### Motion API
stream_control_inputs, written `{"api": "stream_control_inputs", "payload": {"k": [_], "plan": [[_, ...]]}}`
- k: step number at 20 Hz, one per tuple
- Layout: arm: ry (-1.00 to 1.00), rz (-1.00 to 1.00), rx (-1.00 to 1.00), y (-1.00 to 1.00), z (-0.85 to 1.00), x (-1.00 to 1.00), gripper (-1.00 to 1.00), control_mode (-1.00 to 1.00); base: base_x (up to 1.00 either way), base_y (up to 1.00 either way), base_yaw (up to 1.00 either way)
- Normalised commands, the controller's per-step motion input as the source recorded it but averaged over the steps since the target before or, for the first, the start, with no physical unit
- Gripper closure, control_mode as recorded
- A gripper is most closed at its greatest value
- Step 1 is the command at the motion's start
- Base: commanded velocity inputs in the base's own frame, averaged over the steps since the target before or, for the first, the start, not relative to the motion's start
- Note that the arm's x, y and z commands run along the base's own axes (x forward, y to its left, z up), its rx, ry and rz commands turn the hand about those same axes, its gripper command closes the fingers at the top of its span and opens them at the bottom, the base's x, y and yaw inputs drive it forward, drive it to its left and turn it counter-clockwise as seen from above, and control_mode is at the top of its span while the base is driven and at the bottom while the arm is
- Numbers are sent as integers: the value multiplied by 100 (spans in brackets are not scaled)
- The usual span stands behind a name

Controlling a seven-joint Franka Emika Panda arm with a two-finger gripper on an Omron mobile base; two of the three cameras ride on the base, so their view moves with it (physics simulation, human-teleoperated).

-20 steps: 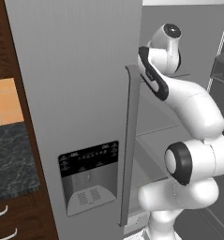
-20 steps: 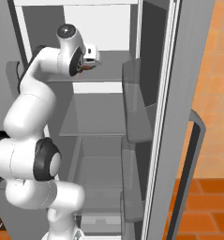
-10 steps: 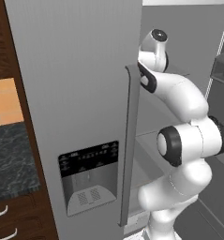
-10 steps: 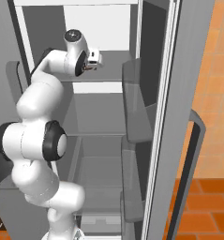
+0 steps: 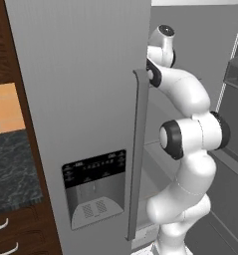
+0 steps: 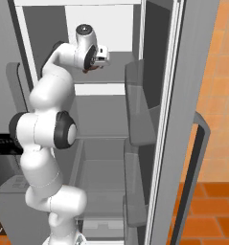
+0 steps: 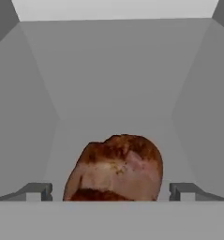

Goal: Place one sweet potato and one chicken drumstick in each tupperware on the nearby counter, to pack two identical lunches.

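- Reaching deeper than a moment ago, the arm now has its gripper (image 6: 93,68) over the fridge's upper shelf (image 6: 106,89).
- Chicken drumstick (image 7: 115,168) sits between the spread, unclenched fingers (image 7: 36,191).
- Probably light, firm, somewhat greasy; clamp across the meaty bulb.

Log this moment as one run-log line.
phase: reaching in open fridge | gripper: open around chicken drumstick | grasp: unconfirmed

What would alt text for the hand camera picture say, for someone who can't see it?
A reddish-brown chicken drumstick sits close up between the two grey fingertips of the robot's gripper. Behind it are the plain grey walls and back of the fridge interior.
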Motion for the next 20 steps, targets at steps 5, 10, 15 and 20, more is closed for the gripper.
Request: {"api": "stream_control_inputs", "payload": {"k": [5,10,15,20], "plan": [[0,-5,0,-52,-25,-19,-100,-100,0,0,0],[0,0,1,-12,0,-6,-100,-100,0,0,0],[0,0,0,37,-25,0,-100,-100,0,0,0],[0,0,0,9,-28,0,-100,-100,0,0,0]]}}
